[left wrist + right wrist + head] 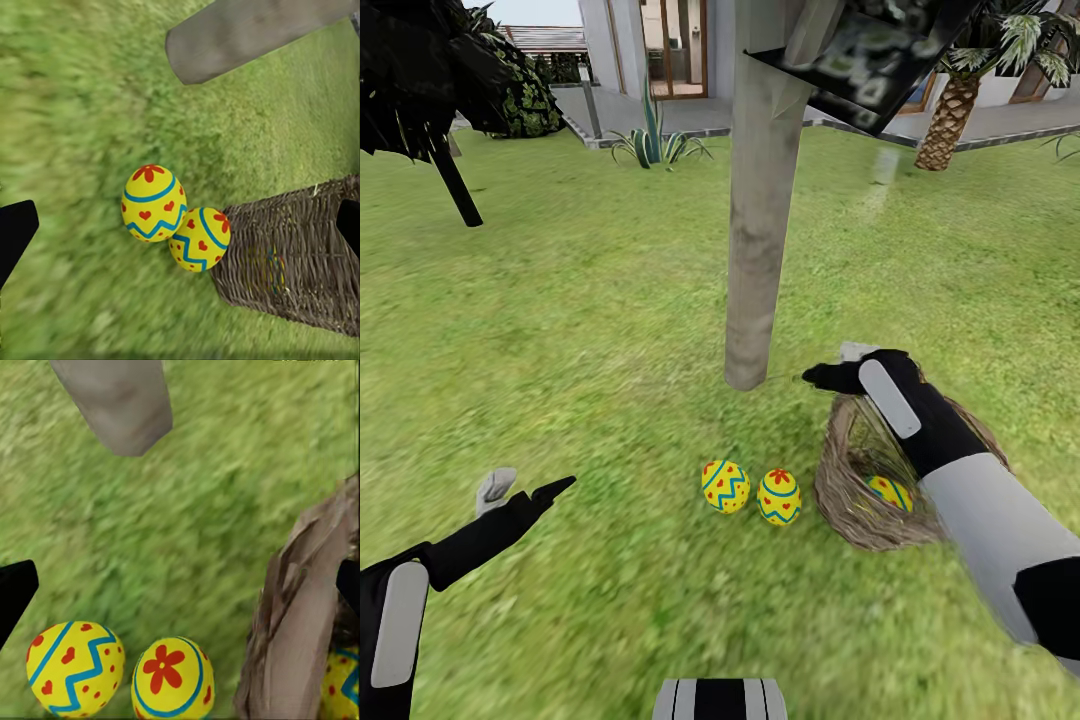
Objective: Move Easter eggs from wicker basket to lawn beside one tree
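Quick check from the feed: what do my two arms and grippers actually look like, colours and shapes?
Both arms are black near the wrist with a pale grey elongated oval panel. The right arm turns to a light grey, rounded segment further back, then black again. The left gripper has two black pointed fingers; the right gripper looks the same. No cables visible.

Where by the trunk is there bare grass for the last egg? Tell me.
Bare lawn lies left of the tree and between its foot and the two eggs. It is crowded rightward, where the wicker basket nearly meets them.
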Tool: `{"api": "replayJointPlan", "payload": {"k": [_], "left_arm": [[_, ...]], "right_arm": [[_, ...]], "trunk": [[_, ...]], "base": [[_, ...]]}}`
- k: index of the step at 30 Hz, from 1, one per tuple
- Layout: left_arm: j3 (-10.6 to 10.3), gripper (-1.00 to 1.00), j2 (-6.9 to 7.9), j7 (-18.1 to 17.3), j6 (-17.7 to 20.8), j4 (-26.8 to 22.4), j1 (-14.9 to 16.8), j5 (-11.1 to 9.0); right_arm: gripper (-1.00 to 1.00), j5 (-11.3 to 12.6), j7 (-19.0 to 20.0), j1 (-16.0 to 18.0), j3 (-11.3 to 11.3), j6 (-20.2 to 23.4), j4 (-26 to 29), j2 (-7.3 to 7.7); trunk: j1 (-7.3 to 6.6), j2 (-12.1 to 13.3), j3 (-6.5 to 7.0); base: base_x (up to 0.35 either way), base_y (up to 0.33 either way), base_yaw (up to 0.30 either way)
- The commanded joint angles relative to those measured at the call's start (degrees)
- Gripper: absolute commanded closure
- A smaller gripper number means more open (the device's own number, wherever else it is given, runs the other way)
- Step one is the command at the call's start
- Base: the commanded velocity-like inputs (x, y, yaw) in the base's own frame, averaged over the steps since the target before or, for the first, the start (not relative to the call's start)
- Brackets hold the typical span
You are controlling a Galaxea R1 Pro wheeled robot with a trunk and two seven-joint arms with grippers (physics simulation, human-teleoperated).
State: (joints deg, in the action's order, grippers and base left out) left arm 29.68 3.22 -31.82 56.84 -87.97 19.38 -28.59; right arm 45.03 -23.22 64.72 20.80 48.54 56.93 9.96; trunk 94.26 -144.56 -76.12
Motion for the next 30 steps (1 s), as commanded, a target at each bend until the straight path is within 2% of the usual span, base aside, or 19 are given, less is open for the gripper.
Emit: {"api": "replayJointPlan", "payload": {"k": [1,2,3,4,8,10,12,13,14,18,21,23,27,30], "left_arm": [[0.1,-1.00,0.04,-0.3,0.3,0.0,0.0,0.2],[0.1,-1.00,0.04,-0.3,0.3,0.0,0.0,0.2],[0.1,-1.00,0.05,-0.3,0.3,0.0,0.0,0.3],[0.1,-1.00,0.07,-0.3,0.3,0.0,0.0,0.3],[0.1,-1.00,0.11,-0.3,0.3,0.0,0.0,0.3],[0.1,-1.00,0.12,-0.3,0.3,0.0,0.0,0.3],[0.1,-1.00,0.08,-0.3,0.3,0.0,0.0,0.3],[0.0,-1.00,0.03,-0.3,0.3,0.0,0.0,0.2],[0.0,-1.00,-0.02,-0.3,0.3,0.0,0.0,0.2],[0.1,-1.00,0.06,-0.4,0.3,0.0,0.0,0.2],[0.2,-1.00,0.17,-0.5,0.3,-0.1,0.0,0.2],[0.2,-1.00,0.19,-0.5,0.3,-0.1,0.0,0.2],[0.3,-1.00,0.16,-0.6,0.3,-1.4,0.0,0.1],[0.8,-1.00,0.24,-0.5,0.3,-1.8,0.0,0.1]], "right_arm": [[-1.00,0.7,2.0,2.3,0.2,3.1,-1.1,3.03],[-1.00,0.7,2.7,2.8,0.3,3.9,-1.3,3.79],[-1.00,0.8,4.1,3.7,0.3,5.8,-1.9,5.43],[-1.00,0.8,4.9,4.2,0.3,6.7,-2.2,6.27],[-1.00,0.6,12.7,5.8,1.3,10.1,-5.7,13.22],[-1.00,0.5,16.7,6.1,2.9,10.6,-7.4,15.90],[-1.00,0.5,18.6,6.1,4.4,10.8,-8.0,17.59],[-1.00,0.5,19.5,6.2,5.5,10.8,-8.1,18.54],[-1.00,0.5,20.4,6.2,7.6,11.0,-8.3,20.14],[-1.00,0.7,21.5,6.2,10.9,11.2,-8.2,22.54],[-1.00,0.8,21.9,6.2,14.4,11.3,-8.2,23.91],[-1.00,0.8,22.0,6.2,15.9,11.3,-8.2,24.19],[-1.00,0.8,22.4,6.1,20.4,11.3,-8.2,24.46],[-1.00,0.9,22.9,6.0,21.1,11.3,-8.5,24.52]], "trunk": [[-0.01,0.0,-0.05],[-0.01,0.0,-0.05],[-0.01,0.0,-0.05],[-0.01,0.0,-0.05],[-0.01,0.0,-0.05],[-0.01,0.0,-0.05],[-0.01,0.0,-0.05],[-0.01,0.0,-0.05],[-0.01,0.0,-0.05],[-0.01,0.0,-0.05],[-0.01,0.0,-0.05],[-0.01,0.0,-0.05],[-0.01,0.0,-0.05],[-0.01,0.0,-0.05]], "base": [[0.000,0.000,0.000],[0.000,0.000,0.000],[0.000,0.000,0.000],[0.000,0.000,0.000],[0.000,0.000,0.000],[0.000,0.000,0.000],[0.000,0.000,0.000],[0.000,0.000,0.000],[0.000,0.000,0.000],[0.000,0.000,0.000],[0.000,0.000,0.000],[0.000,0.000,0.000],[0.000,0.000,0.000],[0.000,0.000,0.000]]}}
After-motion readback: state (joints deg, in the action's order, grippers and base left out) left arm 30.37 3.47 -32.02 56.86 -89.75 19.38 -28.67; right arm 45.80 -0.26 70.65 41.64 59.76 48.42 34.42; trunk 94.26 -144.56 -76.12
